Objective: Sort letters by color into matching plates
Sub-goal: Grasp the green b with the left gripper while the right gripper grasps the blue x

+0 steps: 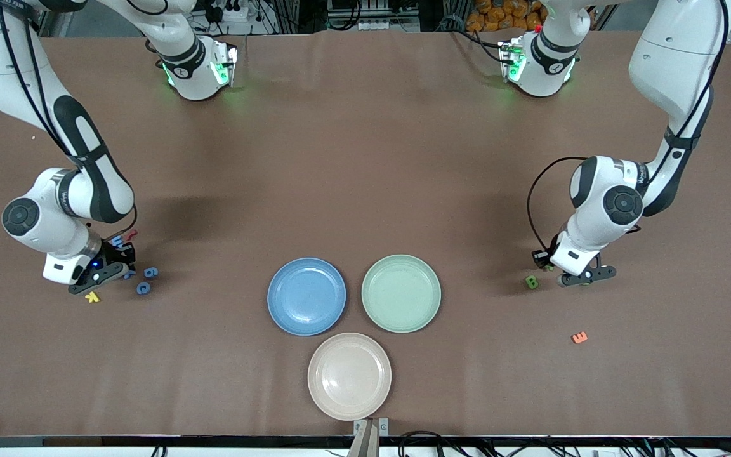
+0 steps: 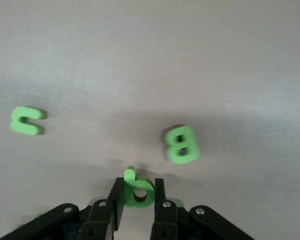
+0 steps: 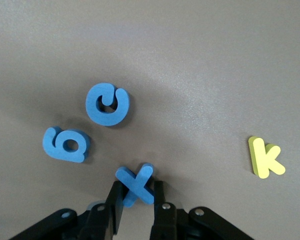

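The cream plate (image 1: 349, 376) lies nearest the camera, with the blue plate (image 1: 306, 296) and green plate (image 1: 401, 293) side by side just above it; my right gripper (image 3: 135, 192) is clamped on a blue x (image 3: 135, 183) at the right arm's end of the table, low among a blue c (image 3: 107, 104), a blue 6 (image 3: 65, 145) and a yellow k (image 3: 265, 157); my left gripper (image 2: 138, 197) pinches a green letter (image 2: 137, 187) near a green B (image 2: 182, 144); each plate lies inward toward the table's middle, the blue one nearer my right arm, the green nearer my left.
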{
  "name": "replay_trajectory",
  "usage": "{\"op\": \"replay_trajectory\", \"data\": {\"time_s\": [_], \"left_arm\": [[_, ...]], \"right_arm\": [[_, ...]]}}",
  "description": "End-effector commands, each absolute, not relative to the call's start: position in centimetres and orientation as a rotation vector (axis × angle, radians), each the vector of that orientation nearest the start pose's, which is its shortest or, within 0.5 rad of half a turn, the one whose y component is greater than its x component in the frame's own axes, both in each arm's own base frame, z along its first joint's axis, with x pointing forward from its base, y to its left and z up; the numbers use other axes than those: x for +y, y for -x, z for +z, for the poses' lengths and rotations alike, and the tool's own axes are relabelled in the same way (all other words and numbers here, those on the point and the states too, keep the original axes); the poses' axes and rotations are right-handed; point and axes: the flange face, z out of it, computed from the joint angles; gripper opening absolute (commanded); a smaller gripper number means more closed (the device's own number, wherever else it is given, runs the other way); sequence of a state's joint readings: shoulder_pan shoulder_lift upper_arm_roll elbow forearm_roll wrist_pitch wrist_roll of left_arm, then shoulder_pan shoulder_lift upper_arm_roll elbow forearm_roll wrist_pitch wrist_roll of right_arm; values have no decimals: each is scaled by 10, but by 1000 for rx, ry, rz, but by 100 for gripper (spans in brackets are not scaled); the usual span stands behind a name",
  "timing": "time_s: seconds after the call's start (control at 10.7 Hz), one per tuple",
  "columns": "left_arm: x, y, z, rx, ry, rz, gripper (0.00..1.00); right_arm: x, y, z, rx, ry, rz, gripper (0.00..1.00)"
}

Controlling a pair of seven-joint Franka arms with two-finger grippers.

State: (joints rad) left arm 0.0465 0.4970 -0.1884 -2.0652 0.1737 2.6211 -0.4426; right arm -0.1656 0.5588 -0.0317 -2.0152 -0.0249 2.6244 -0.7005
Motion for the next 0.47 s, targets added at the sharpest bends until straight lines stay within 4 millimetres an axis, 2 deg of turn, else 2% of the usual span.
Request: {"op": "replay_trajectory", "data": {"time_s": [0.0, 0.37], "left_arm": [[-124, -594, 220, -375, 3168, -161, 0], [-181, -593, 235, -478, 3217, -182, 0]], "right_arm": [[-118, -602, 177, -840, 3086, -105, 17], [-122, -610, 199, -817, 3076, -63, 17]]}}
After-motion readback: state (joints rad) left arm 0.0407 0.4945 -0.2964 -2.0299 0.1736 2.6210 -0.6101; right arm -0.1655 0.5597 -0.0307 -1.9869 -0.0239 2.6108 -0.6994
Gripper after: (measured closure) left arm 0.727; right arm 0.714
